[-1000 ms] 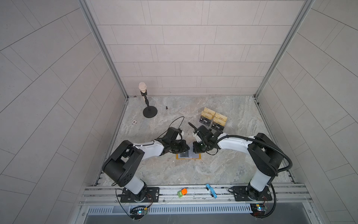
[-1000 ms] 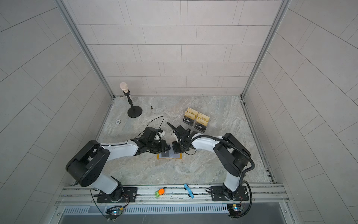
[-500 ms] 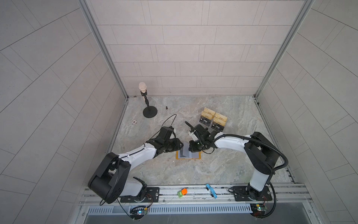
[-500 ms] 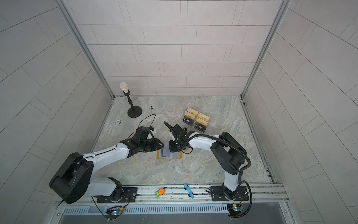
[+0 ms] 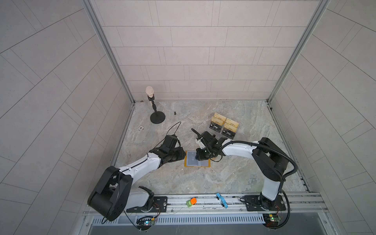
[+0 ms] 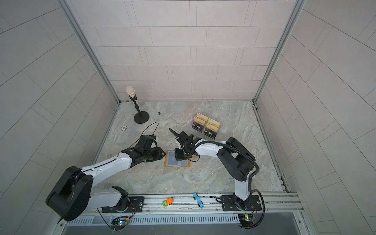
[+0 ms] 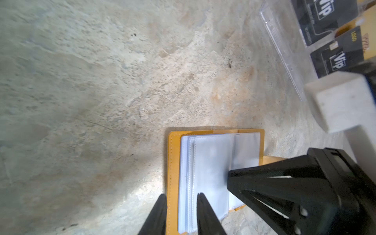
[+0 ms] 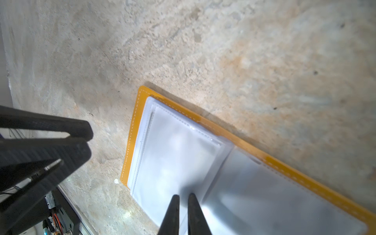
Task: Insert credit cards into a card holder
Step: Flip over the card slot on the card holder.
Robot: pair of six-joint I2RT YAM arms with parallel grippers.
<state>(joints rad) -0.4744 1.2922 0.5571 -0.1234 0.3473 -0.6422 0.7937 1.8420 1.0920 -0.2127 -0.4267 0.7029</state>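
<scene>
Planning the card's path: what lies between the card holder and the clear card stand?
Bare marble tabletop, shown in the left wrist view; in both top views the right arm's wrist hangs over it.

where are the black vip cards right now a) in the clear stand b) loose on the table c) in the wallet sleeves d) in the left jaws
a: both Vip cards stand in the front row of the clear stand, and the sleeves of the open wallet look empty.
</scene>
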